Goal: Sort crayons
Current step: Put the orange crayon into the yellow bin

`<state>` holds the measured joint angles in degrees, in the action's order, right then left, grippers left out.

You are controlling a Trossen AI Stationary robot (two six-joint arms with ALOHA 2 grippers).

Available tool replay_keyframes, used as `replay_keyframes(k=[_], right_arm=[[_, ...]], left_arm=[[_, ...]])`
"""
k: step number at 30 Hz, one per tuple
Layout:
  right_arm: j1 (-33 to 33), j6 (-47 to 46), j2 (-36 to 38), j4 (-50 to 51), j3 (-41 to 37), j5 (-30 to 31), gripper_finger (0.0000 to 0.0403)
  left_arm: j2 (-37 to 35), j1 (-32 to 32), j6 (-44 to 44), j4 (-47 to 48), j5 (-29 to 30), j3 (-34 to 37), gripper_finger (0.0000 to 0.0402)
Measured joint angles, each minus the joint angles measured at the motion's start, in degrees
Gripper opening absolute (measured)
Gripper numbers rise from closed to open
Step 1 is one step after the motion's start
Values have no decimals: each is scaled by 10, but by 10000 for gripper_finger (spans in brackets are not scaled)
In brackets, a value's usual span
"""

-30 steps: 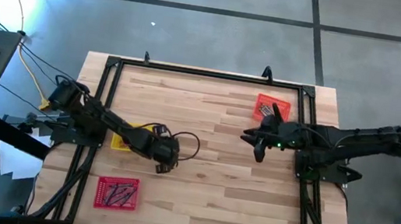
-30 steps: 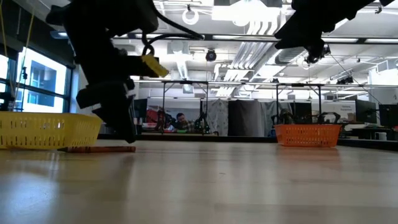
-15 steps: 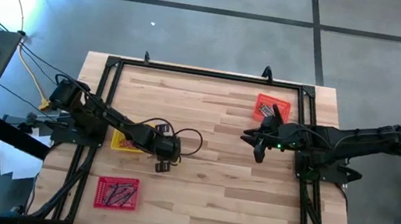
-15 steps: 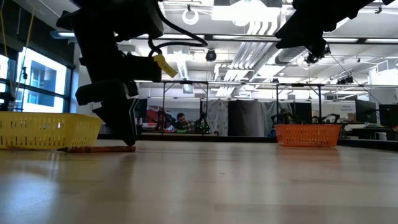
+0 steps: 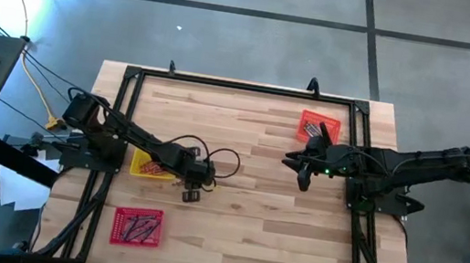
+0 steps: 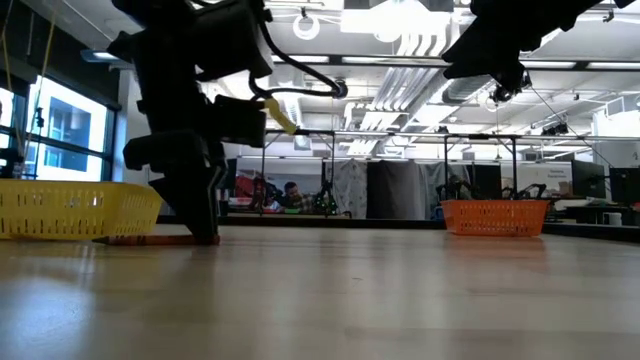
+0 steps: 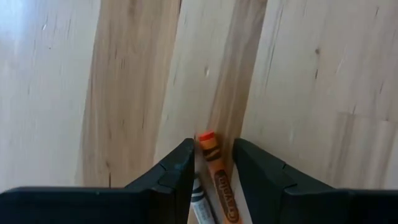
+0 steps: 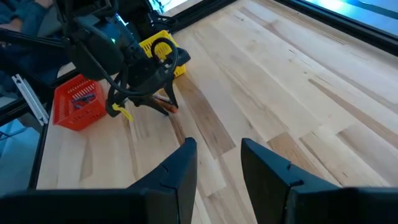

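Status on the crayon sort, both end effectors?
Left end effector down at table, straddling orange crayon. Right end effector waits open, empty, above table. Nothing blocking.

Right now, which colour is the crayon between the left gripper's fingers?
Orange crayon, clearest in the left wrist view.

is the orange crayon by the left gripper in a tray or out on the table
Out. The orange crayon lies flat on the bare wooden table, between the left gripper fingers, with a grey crayon beside it.
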<state>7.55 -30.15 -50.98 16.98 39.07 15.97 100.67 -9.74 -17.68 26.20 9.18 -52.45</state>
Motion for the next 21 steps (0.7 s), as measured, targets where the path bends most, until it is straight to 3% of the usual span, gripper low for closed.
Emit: replay_keyframes(k=[8, 17, 21], right_arm=[[0, 1, 0, 1, 0, 0, 119], [0, 0, 0, 1, 0, 0, 119], [0, -9, 0, 1, 0, -1, 119]], left_arm=[[12, 0, -6, -1, -7, 1, 106], [11, 1, -56, -2, -37, 1, 12], [11, 0, -77, -2, -37, 2, 9]])
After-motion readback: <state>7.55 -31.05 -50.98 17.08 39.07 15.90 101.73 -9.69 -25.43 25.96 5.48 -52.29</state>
